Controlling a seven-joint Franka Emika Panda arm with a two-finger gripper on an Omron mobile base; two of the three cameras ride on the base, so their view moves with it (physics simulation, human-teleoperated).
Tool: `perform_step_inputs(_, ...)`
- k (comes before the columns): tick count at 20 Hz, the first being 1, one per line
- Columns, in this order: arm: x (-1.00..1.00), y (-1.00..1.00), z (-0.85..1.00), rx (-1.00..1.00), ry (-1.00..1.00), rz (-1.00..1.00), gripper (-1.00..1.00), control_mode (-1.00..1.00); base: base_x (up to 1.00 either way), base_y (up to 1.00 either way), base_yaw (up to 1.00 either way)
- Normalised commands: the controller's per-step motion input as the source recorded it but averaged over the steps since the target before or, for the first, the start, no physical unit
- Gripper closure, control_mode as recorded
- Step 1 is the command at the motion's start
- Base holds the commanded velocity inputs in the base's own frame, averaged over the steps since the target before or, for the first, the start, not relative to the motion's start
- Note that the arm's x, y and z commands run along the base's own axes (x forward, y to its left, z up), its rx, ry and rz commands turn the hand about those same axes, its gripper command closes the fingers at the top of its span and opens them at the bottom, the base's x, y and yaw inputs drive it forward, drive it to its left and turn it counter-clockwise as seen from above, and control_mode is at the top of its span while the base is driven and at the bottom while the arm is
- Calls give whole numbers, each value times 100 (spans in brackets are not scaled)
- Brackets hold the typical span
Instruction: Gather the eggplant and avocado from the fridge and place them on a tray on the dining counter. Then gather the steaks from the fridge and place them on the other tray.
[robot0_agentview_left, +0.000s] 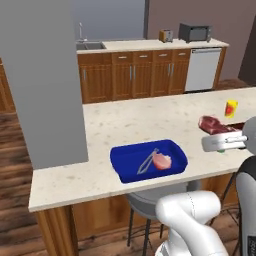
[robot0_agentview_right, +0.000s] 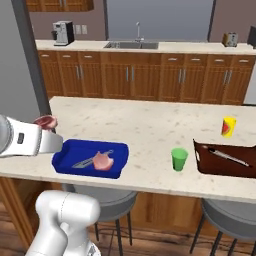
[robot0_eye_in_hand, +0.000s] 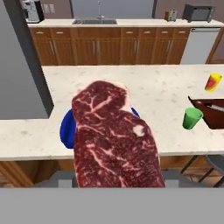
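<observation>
My gripper (robot0_agentview_left: 223, 134) is shut on the darker red-brown steak (robot0_eye_in_hand: 114, 140), which hides the fingertips in the hand view. The steak (robot0_agentview_left: 213, 124) hangs above the dining counter (robot0_agentview_left: 125, 120), right of the blue tray (robot0_agentview_left: 148, 160) in the left base view. In the right base view the steak (robot0_agentview_right: 45, 120) sits just above the tray's (robot0_agentview_right: 65, 159) left end. A pale pink steak (robot0_agentview_right: 103, 161) and a metal utensil (robot0_agentview_left: 147, 161) lie in the blue tray. The dark brown tray (robot0_agentview_right: 225, 160) rests further right. Eggplant and avocado are out of view.
A green cup (robot0_agentview_right: 178, 159) stands between the two trays and a yellow cup (robot0_agentview_right: 228, 126) behind the brown one. A tall grey slab (robot0_agentview_left: 45, 85) rises at the counter's left end. Grey stools (robot0_agentview_right: 227, 215) sit under the near edge. The wall counter with sink (robot0_agentview_right: 132, 45) lies beyond.
</observation>
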Motion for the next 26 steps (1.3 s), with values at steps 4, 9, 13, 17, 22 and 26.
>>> perform_step_inputs(4, 0, 0, 0, 0, 0, 0, 100, 100, 14, 0, 22)
perform_step_inputs(9, 20, 0, 0, 0, 3, 0, 100, -100, 17, 0, 2)
perform_step_inputs(13, 58, 0, -6, 0, 15, 0, 100, -100, 0, 0, 0)
perform_step_inputs(17, 53, 0, -23, 0, 28, 0, 100, -100, 0, 0, 0)
perform_step_inputs(22, 45, 8, -36, 0, 30, 0, 100, -100, 0, 0, 0)
perform_step_inputs(26, 32, 9, -39, 0, 24, 0, 100, -100, 0, 0, 0)
